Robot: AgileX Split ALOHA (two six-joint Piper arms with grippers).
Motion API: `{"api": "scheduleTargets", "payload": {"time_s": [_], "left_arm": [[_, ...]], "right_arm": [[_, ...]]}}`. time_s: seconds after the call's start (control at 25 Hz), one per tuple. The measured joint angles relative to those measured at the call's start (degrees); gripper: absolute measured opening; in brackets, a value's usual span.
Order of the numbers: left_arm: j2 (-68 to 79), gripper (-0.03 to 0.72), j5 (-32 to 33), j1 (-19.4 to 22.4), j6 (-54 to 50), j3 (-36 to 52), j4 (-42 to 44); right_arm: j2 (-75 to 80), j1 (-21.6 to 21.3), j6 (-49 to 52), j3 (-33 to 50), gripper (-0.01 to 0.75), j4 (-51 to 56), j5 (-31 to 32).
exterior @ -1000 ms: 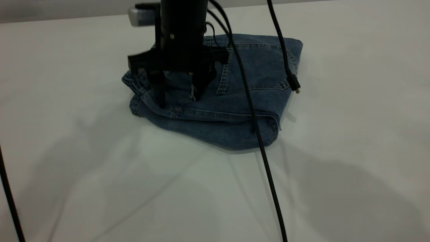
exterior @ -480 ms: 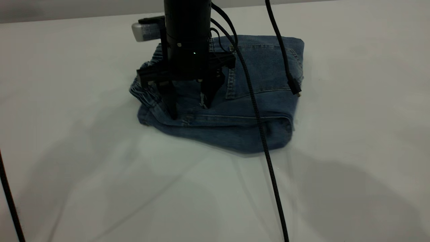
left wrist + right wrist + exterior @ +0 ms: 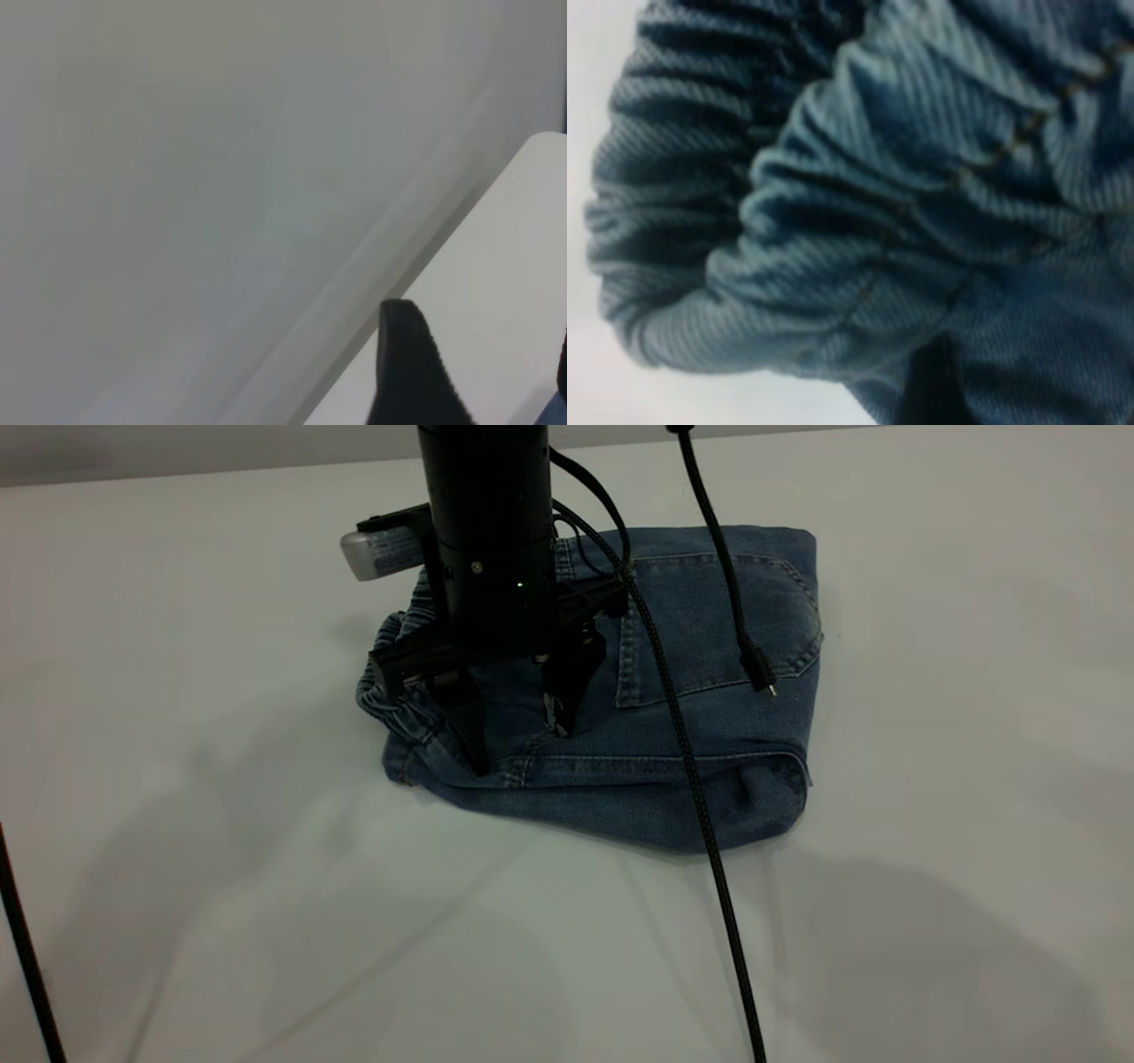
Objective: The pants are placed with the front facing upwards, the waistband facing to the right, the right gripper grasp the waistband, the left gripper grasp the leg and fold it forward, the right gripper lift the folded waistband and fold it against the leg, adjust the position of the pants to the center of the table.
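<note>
The pants [image 3: 700,646] lie folded into a compact blue denim bundle on the table [image 3: 266,921], a back patch pocket facing up and the gathered waistband [image 3: 390,700] at the bundle's left end. My right gripper [image 3: 521,748] stands upright on them, open, both fingertips pressed into the cloth just beside the waistband and nothing clamped between them. Up close, the right wrist view is filled by the waistband ruffles [image 3: 771,204], with one dark finger [image 3: 926,385] against the denim. The left gripper [image 3: 483,381] hangs open over bare table, off the pants, and is out of the exterior view.
A thick braided black cable [image 3: 700,797] runs from the arm across the pants to the near edge. A second cable with a loose plug [image 3: 760,675] dangles over the pocket. Another cable [image 3: 22,948] crosses the near left corner. White table surrounds the bundle.
The right gripper, fingertips still pressed on the denim, has slid toward the near right, dragging the whole folded bundle with it. The dangling plug now hangs over the pocket.
</note>
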Motion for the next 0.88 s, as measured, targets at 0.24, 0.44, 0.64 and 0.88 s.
{"api": "scheduleTargets", "payload": {"time_s": [0.24, 0.44, 0.64, 0.88], "left_arm": [[0.0, 0.378, 0.0, 0.0, 0.1, 0.0, 0.2], [0.0, 0.378, -0.5, 0.0, 0.2, 0.0, 0.3], [0.0, 0.378, -0.9, 0.0, 0.3, 0.0, 0.3], [0.0, 0.378, -1.2, 0.0, 0.4, 0.0, 0.4]], "right_arm": [[0.1, 0.7, -1.1, 0.0, 0.43, 0.4, 0.0], [-0.5, 0.7, -1.7, 0.1, 0.413, 1.2, -0.2], [-2.0, 0.7, -2.3, 0.3, 0.407, 1.6, -0.5], [-4.2, 0.8, -3.2, 0.2, 0.405, 0.2, -0.6]]}}
